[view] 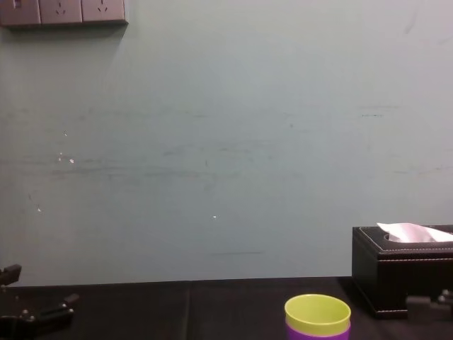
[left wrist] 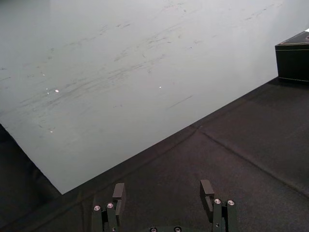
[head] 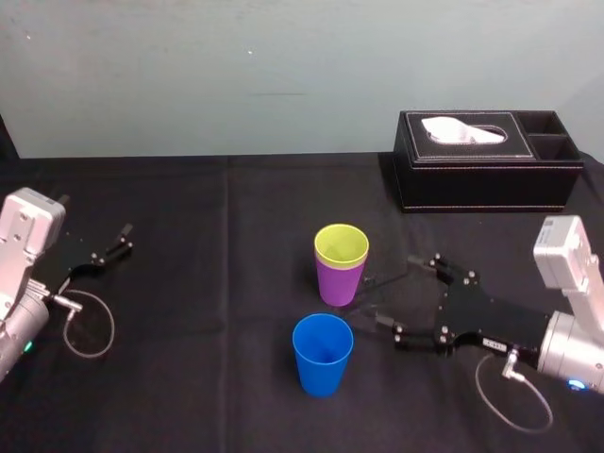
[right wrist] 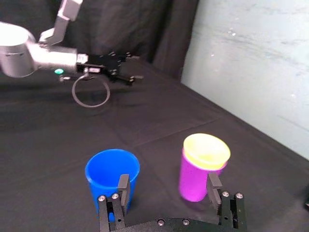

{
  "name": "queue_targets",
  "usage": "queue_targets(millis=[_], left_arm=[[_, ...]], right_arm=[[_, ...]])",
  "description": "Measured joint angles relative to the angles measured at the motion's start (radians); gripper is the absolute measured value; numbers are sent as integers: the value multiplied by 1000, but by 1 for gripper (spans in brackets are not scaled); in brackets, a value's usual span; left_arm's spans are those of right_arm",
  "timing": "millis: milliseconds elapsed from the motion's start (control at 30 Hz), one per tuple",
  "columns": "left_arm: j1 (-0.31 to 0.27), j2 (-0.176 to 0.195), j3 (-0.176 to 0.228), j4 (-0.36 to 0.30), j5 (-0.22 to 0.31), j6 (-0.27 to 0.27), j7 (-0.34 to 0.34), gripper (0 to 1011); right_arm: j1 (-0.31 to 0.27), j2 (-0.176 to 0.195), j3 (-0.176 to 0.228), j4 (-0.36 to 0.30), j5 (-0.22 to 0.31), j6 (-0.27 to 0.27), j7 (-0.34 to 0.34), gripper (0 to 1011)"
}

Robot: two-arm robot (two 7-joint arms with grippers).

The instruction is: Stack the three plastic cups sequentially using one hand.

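The blue cup (head: pixel 323 354) stands upright and alone on the black-clothed surface (head: pixel 189 293), just on the robot's side of the purple cup (head: pixel 340 283), which already holds the yellow-green cup (head: pixel 341 245). The right gripper (head: pixel 373 300) is held above the table just to their right, jaws apart and empty, aimed between the two, so it is far nearer than the left gripper (head: pixel 121 241), parked well off to the left with jaws apart. A black tissue box (head: pixel 486 175) sits farther back by the pale wall (head: pixel 236 75), leaving room around the cups.
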Motion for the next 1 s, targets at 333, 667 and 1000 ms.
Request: queue_targets(millis=[333, 667, 1000], left_arm=[[0, 0, 0, 0, 0, 0, 0, 1010], [0, 0, 0, 0, 0, 0, 0, 1010], [0, 0, 0, 0, 0, 0, 0, 1010]], right_arm=[[7, 4, -57, 35, -30, -22, 38, 1002], [33, -8, -105, 68, -54, -23, 58, 1002], [68, -26, -136, 113, -40, 1, 82, 1002]])
